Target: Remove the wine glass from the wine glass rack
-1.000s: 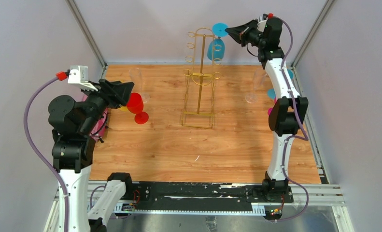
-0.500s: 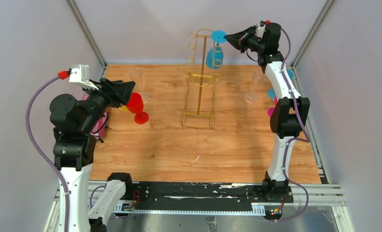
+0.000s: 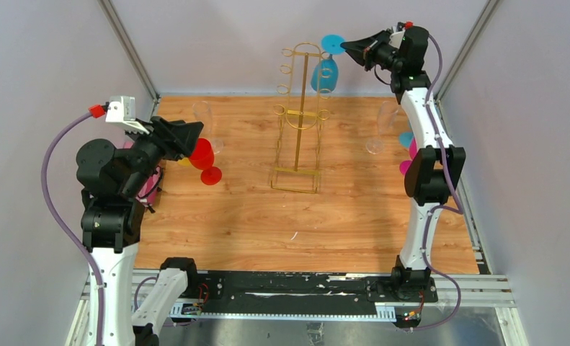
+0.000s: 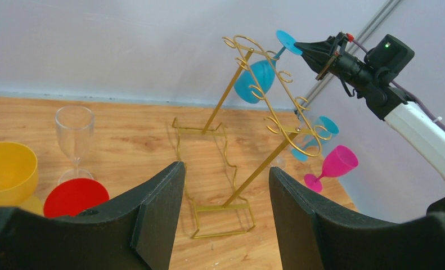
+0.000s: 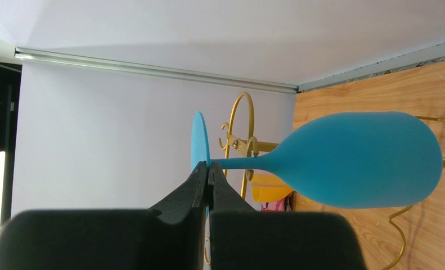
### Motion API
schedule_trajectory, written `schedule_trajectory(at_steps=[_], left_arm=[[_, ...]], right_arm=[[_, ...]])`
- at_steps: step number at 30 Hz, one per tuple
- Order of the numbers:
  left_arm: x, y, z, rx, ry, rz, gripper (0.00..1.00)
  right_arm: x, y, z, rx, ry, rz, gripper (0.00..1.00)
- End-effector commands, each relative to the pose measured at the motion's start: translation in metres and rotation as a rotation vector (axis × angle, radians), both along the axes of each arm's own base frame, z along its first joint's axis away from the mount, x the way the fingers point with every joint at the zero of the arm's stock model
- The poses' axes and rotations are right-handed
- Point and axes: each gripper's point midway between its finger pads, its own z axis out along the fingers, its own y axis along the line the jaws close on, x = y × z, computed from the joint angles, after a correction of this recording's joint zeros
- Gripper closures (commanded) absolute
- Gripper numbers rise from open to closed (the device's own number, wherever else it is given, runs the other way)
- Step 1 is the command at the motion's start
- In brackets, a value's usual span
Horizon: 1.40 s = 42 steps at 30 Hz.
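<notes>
right wrist view: the right gripper (image 5: 207, 166) pinches shut on the edge of the wine glass's foot; it looks light, slick, breakable.

Tall gold wire wine glass rack (image 3: 301, 108), upright mid-table on a rectangular base, curled hooks down both sides of a central pole. Opaque blue wine glass (image 3: 326, 73) upside down beside the top right hook, foot uppermost, foot pinched at its edge by right gripper (image 5: 208, 169). Unclear whether still hooked.
</notes>
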Motion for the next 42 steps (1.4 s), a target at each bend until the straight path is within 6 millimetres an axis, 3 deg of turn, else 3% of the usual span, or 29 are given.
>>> schedule_trajectory(at_steps=[1, 11, 12, 15, 18, 24, 29, 36, 39, 42], left_arm=[[0.002, -0.003, -0.002, 0.001, 0.001, -0.019, 0.38], [0.005, -0.004, -0.006, -0.005, 0.007, -0.020, 0.38], [0.006, -0.004, -0.006, -0.007, 0.005, -0.020, 0.38], [0.011, -0.005, -0.008, -0.017, 0.009, -0.028, 0.38], [0.017, -0.009, -0.014, -0.037, 0.025, -0.048, 0.38], [0.031, -0.016, -0.025, -0.066, 0.061, -0.079, 0.39], [0.039, -0.042, -0.021, -0.067, 0.046, -0.176, 0.40], [0.020, -0.112, 0.036, -0.201, -0.140, -0.598, 0.37], [0.002, -0.127, 0.057, -0.261, -0.201, -0.728, 0.32], [-0.017, -0.136, 0.072, -0.292, -0.257, -0.836, 0.26]], right_arm=[[0.007, -0.017, -0.003, 0.009, 0.013, -0.021, 1.00], [0.011, -0.018, -0.019, 0.033, 0.037, -0.007, 1.00], [0.007, -0.017, -0.017, 0.034, 0.028, -0.004, 1.00], [-0.004, -0.041, -0.004, 0.013, -0.021, -0.044, 1.00], [-0.030, -0.053, 0.019, -0.019, -0.083, -0.062, 1.00], [-0.107, -0.066, 0.073, -0.094, -0.246, -0.100, 1.00], [-0.187, -0.056, 0.115, -0.137, -0.408, -0.085, 1.00], [-0.311, -0.028, 0.171, -0.117, -0.695, 0.035, 1.00], [-0.361, -0.019, 0.190, -0.073, -0.813, 0.090, 1.00], [-0.399, -0.011, 0.203, -0.027, -0.883, 0.152, 1.00]])
